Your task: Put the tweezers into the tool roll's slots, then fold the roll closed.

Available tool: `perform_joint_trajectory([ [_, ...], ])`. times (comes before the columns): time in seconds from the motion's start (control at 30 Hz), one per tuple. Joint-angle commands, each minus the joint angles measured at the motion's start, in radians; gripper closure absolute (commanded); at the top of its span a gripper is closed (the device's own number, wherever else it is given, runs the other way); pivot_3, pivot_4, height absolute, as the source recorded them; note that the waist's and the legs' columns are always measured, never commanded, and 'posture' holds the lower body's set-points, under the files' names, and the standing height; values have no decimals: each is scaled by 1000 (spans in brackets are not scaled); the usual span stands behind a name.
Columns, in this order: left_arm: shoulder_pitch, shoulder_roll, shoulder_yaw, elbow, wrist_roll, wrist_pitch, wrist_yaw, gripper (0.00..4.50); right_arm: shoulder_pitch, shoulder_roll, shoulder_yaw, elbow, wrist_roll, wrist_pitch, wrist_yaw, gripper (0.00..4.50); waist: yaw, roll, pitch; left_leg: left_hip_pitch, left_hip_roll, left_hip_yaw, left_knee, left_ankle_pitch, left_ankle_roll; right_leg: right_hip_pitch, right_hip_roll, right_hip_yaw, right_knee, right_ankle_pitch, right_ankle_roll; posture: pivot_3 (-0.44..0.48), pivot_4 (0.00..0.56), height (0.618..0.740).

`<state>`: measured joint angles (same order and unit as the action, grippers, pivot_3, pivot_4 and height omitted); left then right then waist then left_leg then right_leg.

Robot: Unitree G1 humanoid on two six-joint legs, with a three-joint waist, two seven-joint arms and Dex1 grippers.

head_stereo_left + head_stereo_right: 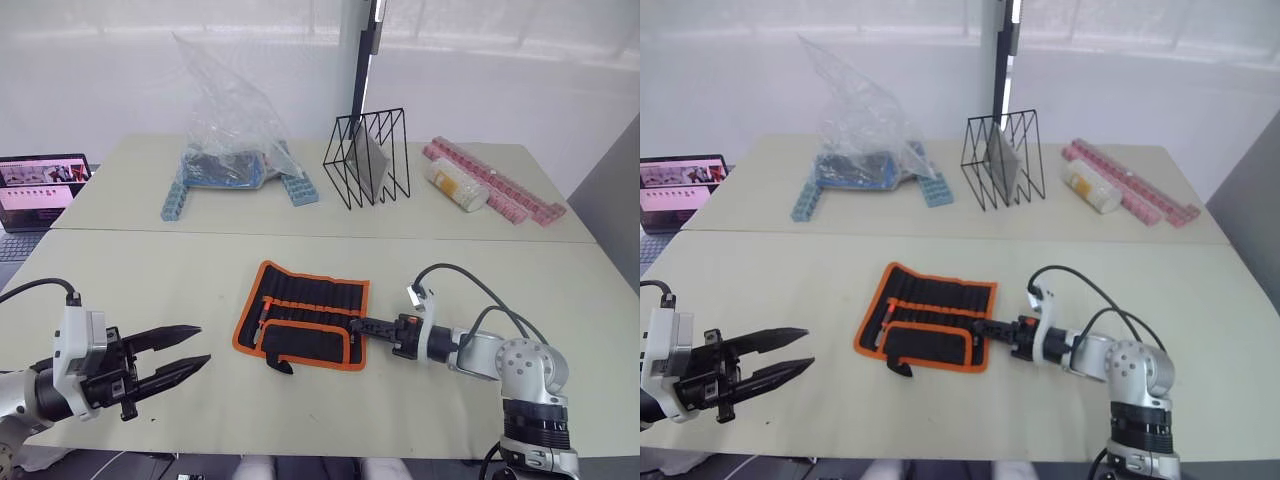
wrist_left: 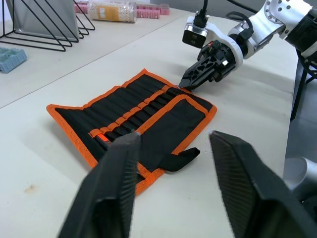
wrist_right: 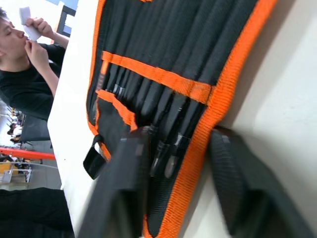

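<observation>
- Now, tool roll (image 1: 303, 316) lies open flat on table (image 1: 180, 290), just ahead of right gripper (image 1: 357, 324) tips.
- R fingers apart, straddling roll's orange edge near slots (image 3: 163, 99); tweezers (image 3: 166, 151) tucked in there.
- L gripper (image 1: 196, 348) fingers apart, empty, roll well off to its right.

No readable text, label, brand or number anywhere, laptop screen (image 1: 44, 186) far beyond the left gripper (image 1: 190, 352) shows coloured page content too small to read, tool roll (image 1: 300, 315) bears no legible marking
</observation>
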<state>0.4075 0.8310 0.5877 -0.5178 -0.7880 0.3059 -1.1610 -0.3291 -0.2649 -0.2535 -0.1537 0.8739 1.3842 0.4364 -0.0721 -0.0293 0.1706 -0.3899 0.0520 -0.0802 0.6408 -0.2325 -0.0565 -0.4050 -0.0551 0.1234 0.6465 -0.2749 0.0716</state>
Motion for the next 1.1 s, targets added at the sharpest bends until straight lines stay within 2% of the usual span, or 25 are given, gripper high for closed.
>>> perform_joint_trajectory([
  [0.03, -5, -8, 2, -14, 15, -17, -1, 644, 10, 4, 7, -1, 13, 5, -4, 4126, -2, -1, -1, 0, 0, 0, 0, 0, 0, 0, 0, 0, 0, 0, 0, 0, 150, 718],
  [0.07, -7, -11, -3, -17, 20, -19, 2, 339, 10, 4, 5, -2, 16, 5, -6, 4456, -2, -1, -1, 0, 0, 0, 0, 0, 0, 0, 0, 0, 0, 0, 0, 0, 150, 718],
  [0.1, -9, -14, -7, -19, 25, -20, 4, 37, 9, 5, 2, -2, 20, 5, -9, 4500, -2, -2, -1, 1, 0, 0, 0, 0, 0, 1, 0, 0, 0, 0, 0, 0, 150, 718],
  [0.27, -14, -23, -17, -19, 41, -22, 1, 37, 9, -2, -12, 1, 37, 7, -14, 4500, 0, -2, -1, 1, 0, 0, 0, 0, 0, 1, 0, 0, 0, -2, -5, 0, 150, 718],
  [0.67, -25, -38, -48, -13, 81, -35, 3, 37, -11, -39, -73, 8, 99, 43, -25, 4500, 5, -2, 0, 0, 0, 0, 0, 0, 0, 0, 0, 0, 0, -1, -3, 0, 150, 718],
  [0.87, -39, -41, -75, -2, 99, -44, 8, 37, -93, -69, -152, 15, 185, 127, -50, 4500, 3, 2, 3, -2, 0, 0, 0, 0, 0, -1, -1, 0, -1, 0, 0, 0, 150, 718],
  [1.1, -48, -43, -91, 3, 110, -48, 7, 37, -163, -22, -204, -13, 272, 223, -114, 4500, 0, 4, 4, -3, 0, 0, -1, 0, 0, -2, 0, 0, -1, 0, 0, 0, 150, 718],
])
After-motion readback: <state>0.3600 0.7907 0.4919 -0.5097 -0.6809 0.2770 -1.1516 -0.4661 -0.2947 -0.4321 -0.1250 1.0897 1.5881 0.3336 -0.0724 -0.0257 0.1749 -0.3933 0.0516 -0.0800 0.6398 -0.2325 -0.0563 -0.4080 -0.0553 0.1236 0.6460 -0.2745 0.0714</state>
